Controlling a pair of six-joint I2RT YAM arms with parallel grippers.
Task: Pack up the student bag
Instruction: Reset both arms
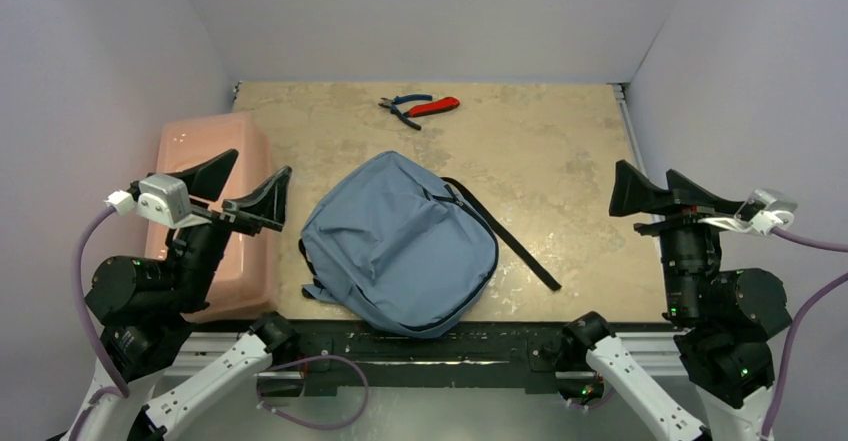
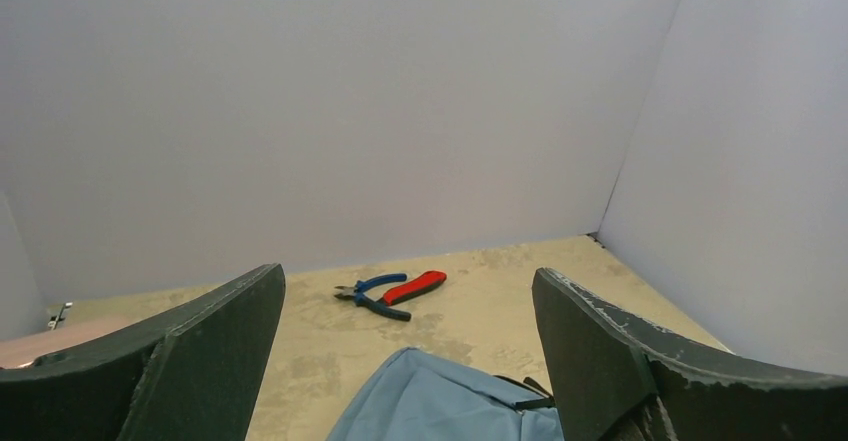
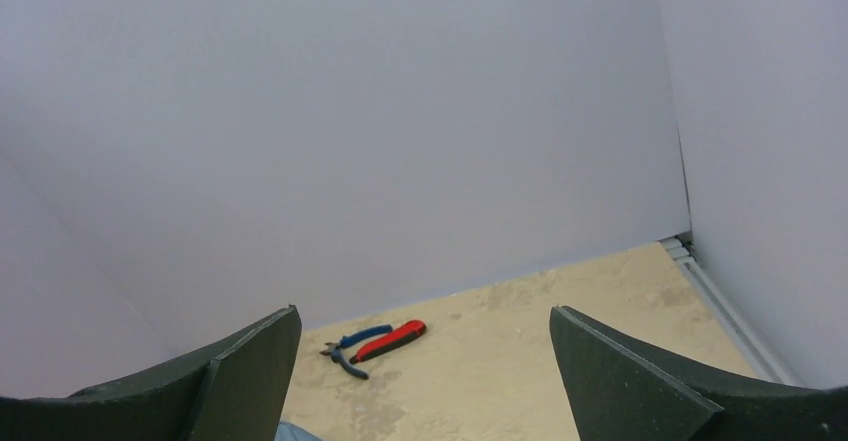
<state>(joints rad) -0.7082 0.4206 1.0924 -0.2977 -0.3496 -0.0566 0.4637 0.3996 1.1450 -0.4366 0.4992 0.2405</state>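
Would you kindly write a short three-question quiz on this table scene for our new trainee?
1. True or false: the left gripper and the right gripper are both open and empty.
2. Fill in: seen from the robot, the pink box stands on the ___ side of the backpack.
3. The pliers lie: A) near the far wall; B) on the backpack; C) inside the pink box.
Key: 1 true; 2 left; 3 A.
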